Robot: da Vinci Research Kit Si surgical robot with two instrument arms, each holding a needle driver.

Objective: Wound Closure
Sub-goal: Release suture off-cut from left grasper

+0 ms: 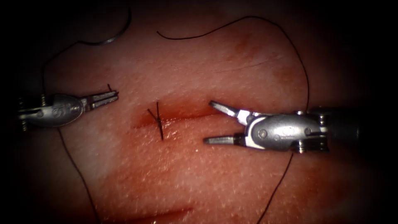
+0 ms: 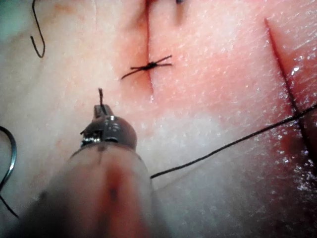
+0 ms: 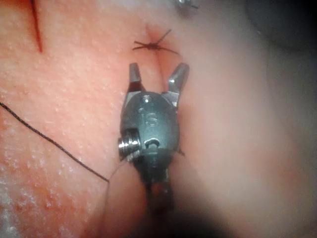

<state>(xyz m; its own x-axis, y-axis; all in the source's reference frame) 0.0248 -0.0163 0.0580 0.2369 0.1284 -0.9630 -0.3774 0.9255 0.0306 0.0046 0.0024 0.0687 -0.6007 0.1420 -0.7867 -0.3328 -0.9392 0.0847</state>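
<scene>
Tissue (image 1: 232, 182): pale pork surface with red fluid (image 1: 166, 215) along the cut (image 1: 182, 118); a tied knot (image 1: 158, 120) with short trimmed tails sits across the cut, seen also in the left wrist view (image 2: 148, 66) and the right wrist view (image 3: 154, 45). Left tool (image 1: 112, 96): left of the cut, jaws together on a short cut end of thread (image 1: 110, 87), which sticks up from the tip in the left wrist view (image 2: 101, 95). Right tool (image 1: 215, 122): right of the cut, jaws spread wide, holding nothing; tips just short of the knot in its own wrist view (image 3: 158, 74). Needle (image 1: 112, 35): lying free on the tissue at upper left, apparently not in the tissue, though that area is dim; held by neither tool. Thread (image 1: 304, 74): one long strand arcs over the tissue and passes behind the right tool; another runs from the needle down past the left tool.
</scene>
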